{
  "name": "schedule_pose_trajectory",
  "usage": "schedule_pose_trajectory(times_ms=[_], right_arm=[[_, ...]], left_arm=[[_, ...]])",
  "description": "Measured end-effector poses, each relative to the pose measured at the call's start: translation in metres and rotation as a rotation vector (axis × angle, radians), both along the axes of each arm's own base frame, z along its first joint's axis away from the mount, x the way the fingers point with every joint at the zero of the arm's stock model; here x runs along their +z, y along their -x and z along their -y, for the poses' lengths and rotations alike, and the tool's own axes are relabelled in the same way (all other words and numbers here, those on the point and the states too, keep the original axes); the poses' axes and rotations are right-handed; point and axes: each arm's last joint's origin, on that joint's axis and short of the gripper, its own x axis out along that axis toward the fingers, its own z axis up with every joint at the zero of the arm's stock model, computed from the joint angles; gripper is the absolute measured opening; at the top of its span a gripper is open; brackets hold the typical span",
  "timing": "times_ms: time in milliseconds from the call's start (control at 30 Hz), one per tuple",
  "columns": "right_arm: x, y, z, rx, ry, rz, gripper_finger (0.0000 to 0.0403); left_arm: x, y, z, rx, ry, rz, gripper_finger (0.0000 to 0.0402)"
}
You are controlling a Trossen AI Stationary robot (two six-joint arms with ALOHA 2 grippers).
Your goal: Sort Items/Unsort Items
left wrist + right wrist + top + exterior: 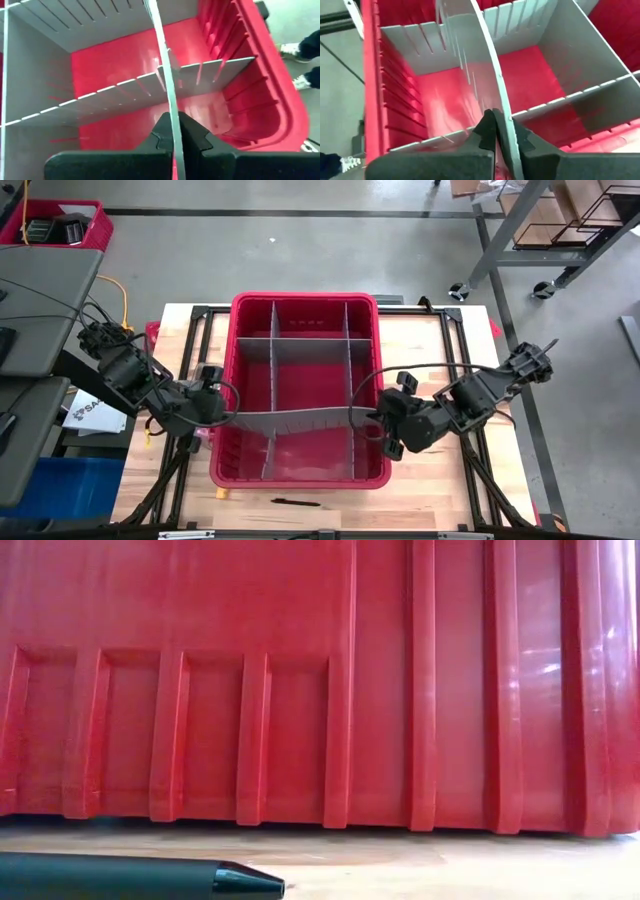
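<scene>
thin dark pen-like stick (295, 502): on wooden desk (440, 490), long axis parallel to red plastic bin (305, 302) front wall; left hand (222, 412) and right hand (372, 420) clenched on bowed grey plastic divider strip (300, 420).

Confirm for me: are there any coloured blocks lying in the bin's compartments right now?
No. In the high view the red bin shows only bare red floor between its grey dividers, and a dark pen lies on the table outside it.

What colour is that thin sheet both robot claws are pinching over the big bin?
Grey. The divider sheet shows best in the right wrist view, against the red bin.
</scene>
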Motion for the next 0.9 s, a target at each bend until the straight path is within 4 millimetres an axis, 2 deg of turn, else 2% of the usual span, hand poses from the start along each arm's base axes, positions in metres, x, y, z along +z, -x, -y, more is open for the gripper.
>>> schedule_pose_trajectory(times_ms=[200,400,533,733,900], right_arm=[[-0.008,-0.003,-0.001,-0.040,0.070,-0.037,0.0000],[-0.004,-0.010,0.000,0.006,0.119,0.015,0.0000],[-0.008,-0.008,0.003,-0.052,0.133,-0.005,0.0000],[-0.003,-0.012,0.000,-0.029,0.097,0.052,0.0000],[0.012,-0.011,0.000,-0.025,0.056,0.102,0.0000]], left_arm=[[0.000,0.001,-0.003,0.047,-0.052,0.024,0.0001],[0.000,0.003,-0.007,0.057,-0.109,0.034,0.0001],[0.001,0.002,-0.007,0.086,-0.141,0.069,0.0001],[0.001,0.002,-0.007,0.100,-0.132,0.074,0.0001],[0.003,0.004,-0.009,0.102,-0.119,0.087,0.0001]])
